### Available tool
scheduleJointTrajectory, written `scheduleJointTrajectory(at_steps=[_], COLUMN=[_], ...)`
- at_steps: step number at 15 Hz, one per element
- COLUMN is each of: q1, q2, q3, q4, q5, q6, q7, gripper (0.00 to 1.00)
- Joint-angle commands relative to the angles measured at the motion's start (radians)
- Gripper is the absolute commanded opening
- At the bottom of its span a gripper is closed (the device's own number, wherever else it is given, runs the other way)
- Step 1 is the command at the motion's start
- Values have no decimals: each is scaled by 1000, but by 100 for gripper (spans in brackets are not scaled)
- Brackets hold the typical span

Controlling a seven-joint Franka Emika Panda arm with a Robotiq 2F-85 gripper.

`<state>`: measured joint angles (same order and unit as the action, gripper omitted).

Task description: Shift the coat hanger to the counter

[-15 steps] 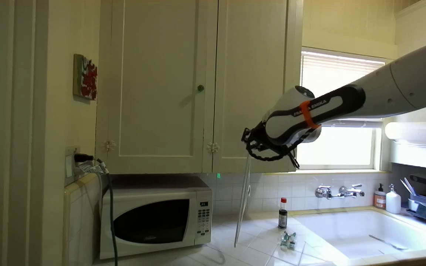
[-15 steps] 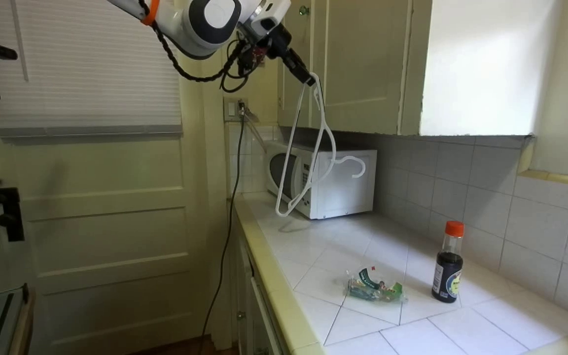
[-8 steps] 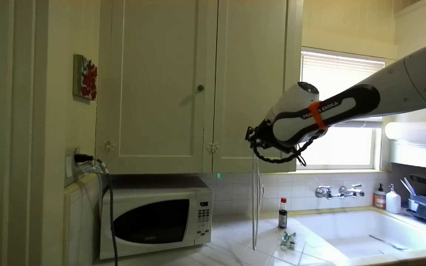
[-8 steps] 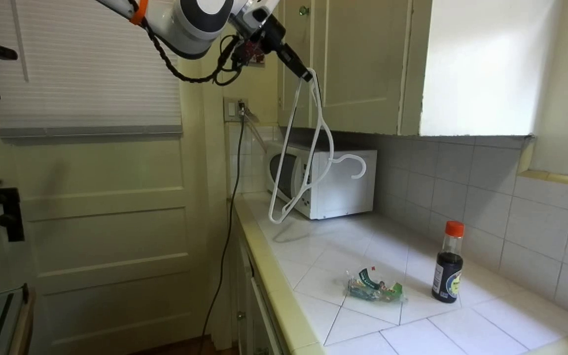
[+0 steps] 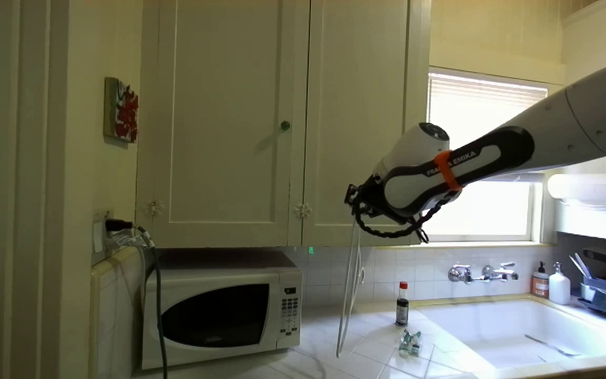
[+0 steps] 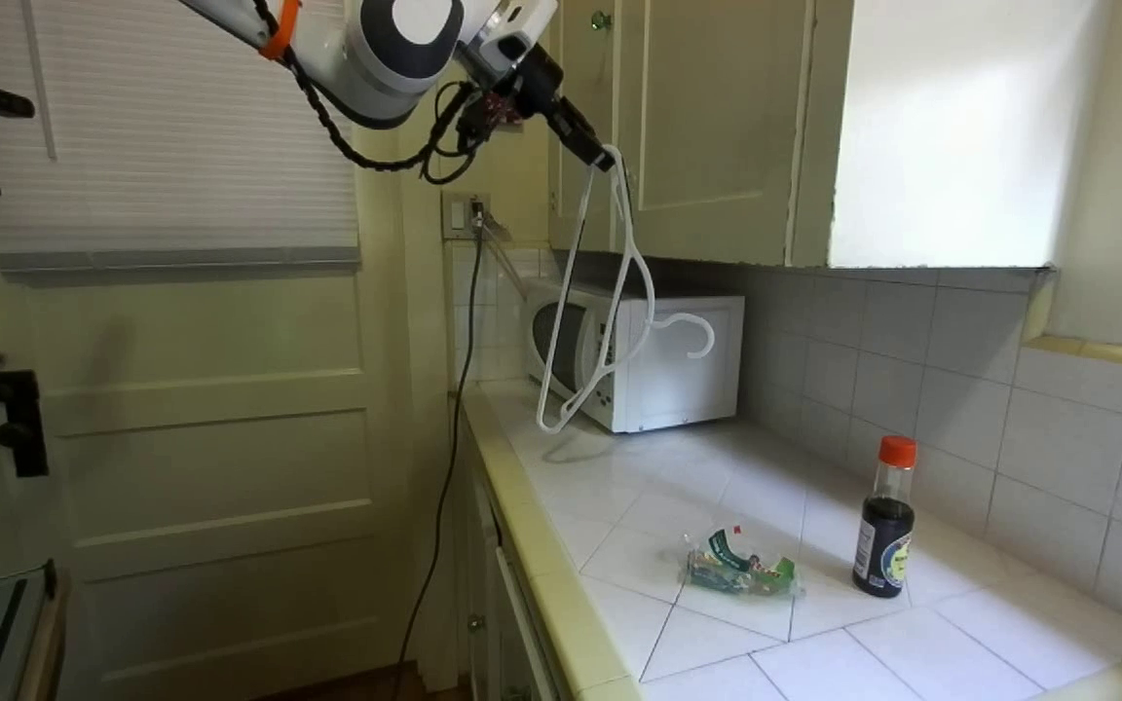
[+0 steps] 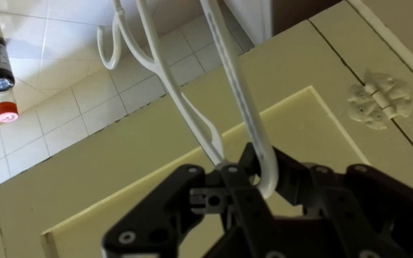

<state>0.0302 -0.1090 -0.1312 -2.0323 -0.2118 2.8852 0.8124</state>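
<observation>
Cream cupboards (image 5: 229, 121) dead ahead of the gripper (image 6: 606, 161), doors facing it. Gap hard to judge; reaching further forward risks a knock.

Tiled counter (image 6: 639, 497) well below the gripper, a faint shadow (image 6: 576, 453) on it. Hanger not set down yet; carry stage, by my reading, with lowering left to do.

White microwave (image 6: 683, 365) lower than the gripper and off to one side. The coat hanger (image 7: 241, 89) overlaps it in an exterior view; touching looks unlikely, though drift that way could snag.

This pale coat hanger hangs directly below the gripper, held at one corner, hook out toward the tiled wall (image 6: 951, 389). Low corner is apart from the counter. Main worry: a single thin hold, so any quick motion may set it swinging or pivoting. Lowered straight, the low corner would touch first and might lever it loose. Let go too high, it could bounce over the front edge.

Gripper: jaws closed on that corner, the bend between them in the wrist view.

Dark bottle (image 6: 882, 531) upright, below the gripper toward the sink (image 5: 484, 316); a swinging hook could topple it.

Crumpled packet (image 6: 741, 565) near the bottle, also below; landing on it would leave the hanger tilted.
</observation>
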Motion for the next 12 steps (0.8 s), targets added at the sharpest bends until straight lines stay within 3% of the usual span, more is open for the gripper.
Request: scheduleJointTrajectory(at_steps=[1,7,10,12], q1=[10,18,20,-8], q2=[74,187,250,286], q3=[29,42,57,103], q4=[-6,54,94,79], q5=[-9,-162,-136,-58], q6=[82,228,278,304], q7=[89,326,262,196], gripper=[3,3,3,3])
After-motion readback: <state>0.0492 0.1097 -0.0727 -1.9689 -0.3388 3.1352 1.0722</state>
